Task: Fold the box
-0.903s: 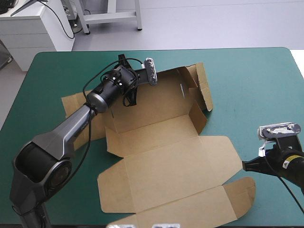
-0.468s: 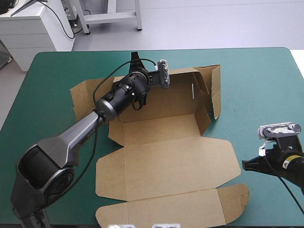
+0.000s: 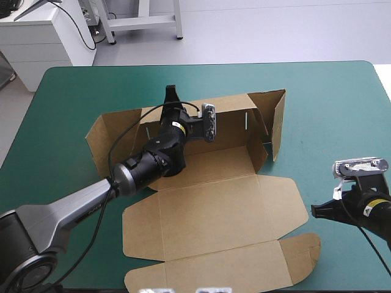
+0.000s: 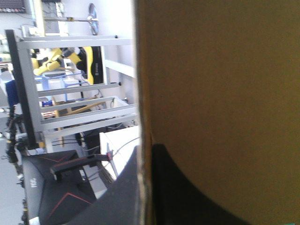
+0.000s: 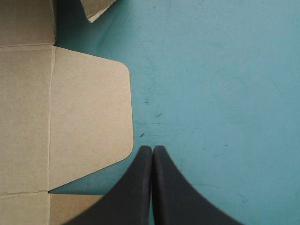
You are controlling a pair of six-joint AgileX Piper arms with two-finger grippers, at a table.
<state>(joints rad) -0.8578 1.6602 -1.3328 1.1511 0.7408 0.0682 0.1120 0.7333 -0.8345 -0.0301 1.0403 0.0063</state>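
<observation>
The brown box [image 3: 220,213] lies mid-table with its back wall and right side wall standing and its lid panel flat toward the front edge. My left gripper [image 3: 170,97] sits at the top edge of the back wall. In the left wrist view the gripper [image 4: 146,152] is shut on the box, the board's [image 4: 220,93] edge running between its fingers. My right gripper [image 3: 317,212] hovers low over the cover near the table's right front, off the box. In its own view the gripper [image 5: 152,150] is shut with nothing in it, just beside the lid's rounded flap [image 5: 89,117].
The box's left side flap [image 3: 104,137] leans outward toward the table's left. Teal-green cover [image 3: 330,128] shows between the box and the right edge, and a strip of it runs along the far edge.
The left gripper has swung the back wall up from a slanted lie to upright, and the whole box has turned and shifted a little. The right arm has stayed put.
</observation>
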